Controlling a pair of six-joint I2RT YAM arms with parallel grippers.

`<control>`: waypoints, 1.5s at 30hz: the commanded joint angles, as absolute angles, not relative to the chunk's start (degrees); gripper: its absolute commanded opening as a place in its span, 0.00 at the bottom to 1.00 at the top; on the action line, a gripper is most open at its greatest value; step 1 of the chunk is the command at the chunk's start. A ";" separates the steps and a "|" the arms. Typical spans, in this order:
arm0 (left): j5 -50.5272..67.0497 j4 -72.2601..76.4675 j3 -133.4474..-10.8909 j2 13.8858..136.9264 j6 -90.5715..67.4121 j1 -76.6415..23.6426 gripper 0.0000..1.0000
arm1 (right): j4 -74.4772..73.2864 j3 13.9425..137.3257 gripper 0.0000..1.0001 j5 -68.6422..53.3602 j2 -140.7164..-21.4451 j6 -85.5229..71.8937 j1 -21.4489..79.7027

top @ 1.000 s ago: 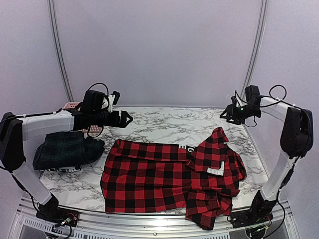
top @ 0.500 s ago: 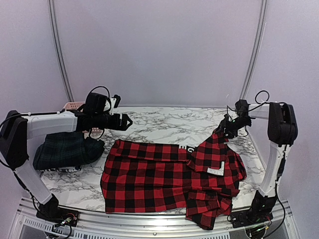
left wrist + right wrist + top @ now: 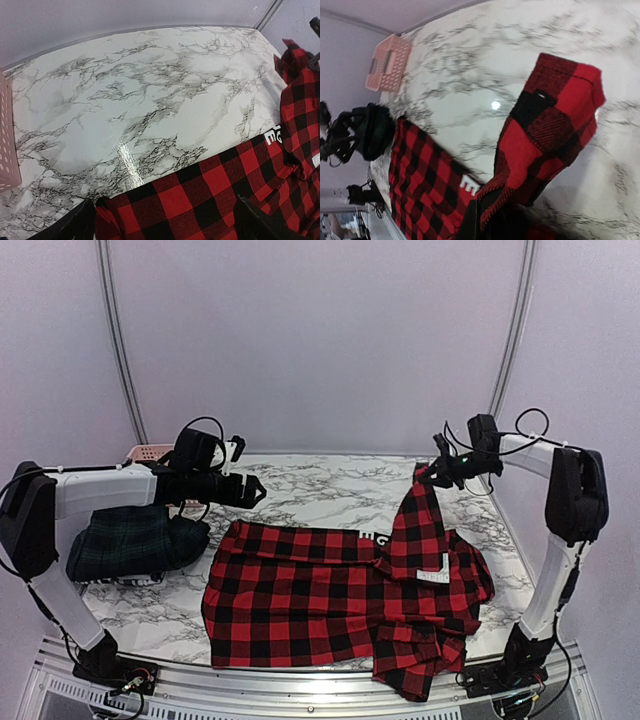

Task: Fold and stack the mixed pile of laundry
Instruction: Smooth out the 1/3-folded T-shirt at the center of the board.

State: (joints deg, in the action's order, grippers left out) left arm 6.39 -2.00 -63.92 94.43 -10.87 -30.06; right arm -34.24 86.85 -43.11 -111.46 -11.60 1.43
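Observation:
The red-and-black checked shirt (image 3: 320, 595) lies spread across the front of the marble table (image 3: 320, 490), white lettering (image 3: 375, 536) along its far edge. My right gripper (image 3: 432, 472) is shut on the shirt's far right corner and holds it raised, so a strip of cloth (image 3: 418, 525) stands up from the table. In the right wrist view that lifted cloth (image 3: 555, 115) hangs in front of my right gripper (image 3: 492, 220). My left gripper (image 3: 256, 488) hovers open and empty over the shirt's far left edge (image 3: 200, 195); its fingertips (image 3: 75, 227) frame the cloth. A dark green plaid garment (image 3: 130, 540) sits bunched at the left.
A pink lattice basket (image 3: 150, 452) stands at the back left behind the left arm, also showing as the basket (image 3: 7, 150) in the left wrist view and the basket (image 3: 390, 62) in the right wrist view. Bare marble (image 3: 150, 90) stretches beyond the shirt. A metal rail (image 3: 300, 675) runs along the front edge.
My right gripper came down onto the shirt's far right corner, shut on it and lifted it. The left arm has dipped only slightly.

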 commanded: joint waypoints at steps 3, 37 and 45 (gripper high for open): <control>8.52 -3.98 -64.47 88.82 -6.28 -33.61 0.99 | -31.86 82.34 0.08 -53.94 -96.88 -2.08 12.70; -16.20 4.74 -48.60 88.56 29.62 -79.22 0.83 | -29.68 49.65 0.18 -37.96 -67.15 -9.30 42.68; -22.10 9.63 -49.87 95.88 42.83 -82.55 0.86 | -25.40 48.49 0.19 -48.89 -64.72 -14.75 28.69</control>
State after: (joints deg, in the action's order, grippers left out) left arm -18.28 6.22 -47.99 92.29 33.93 -80.95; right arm -28.64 48.03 -42.24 -66.48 -11.44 33.32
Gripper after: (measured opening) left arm 0.853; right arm 0.190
